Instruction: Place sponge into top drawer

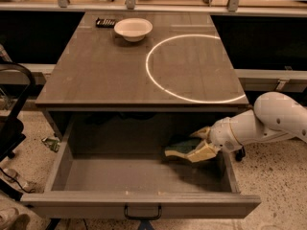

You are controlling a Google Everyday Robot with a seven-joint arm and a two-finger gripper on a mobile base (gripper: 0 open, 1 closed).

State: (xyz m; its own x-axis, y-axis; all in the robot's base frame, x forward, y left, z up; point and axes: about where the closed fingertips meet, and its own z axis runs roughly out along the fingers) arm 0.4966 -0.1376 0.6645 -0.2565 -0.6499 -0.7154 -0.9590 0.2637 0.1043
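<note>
The top drawer (144,206) stands pulled wide open below the grey table top, its dark handle (142,214) at the front centre. My gripper (194,145) reaches in from the right over the drawer's right side, inside the drawer space. It is opening around the sponge (180,147), which shows a dark green top and a pale yellow edge. The sponge is being let go at the drawer floor near its back right part.
A white bowl (133,28) and a small dark object (105,22) sit at the far edge of the table top (96,75). A white ring is marked on the table's right half. A dark chair (12,123) stands at the left. Speckled floor lies around.
</note>
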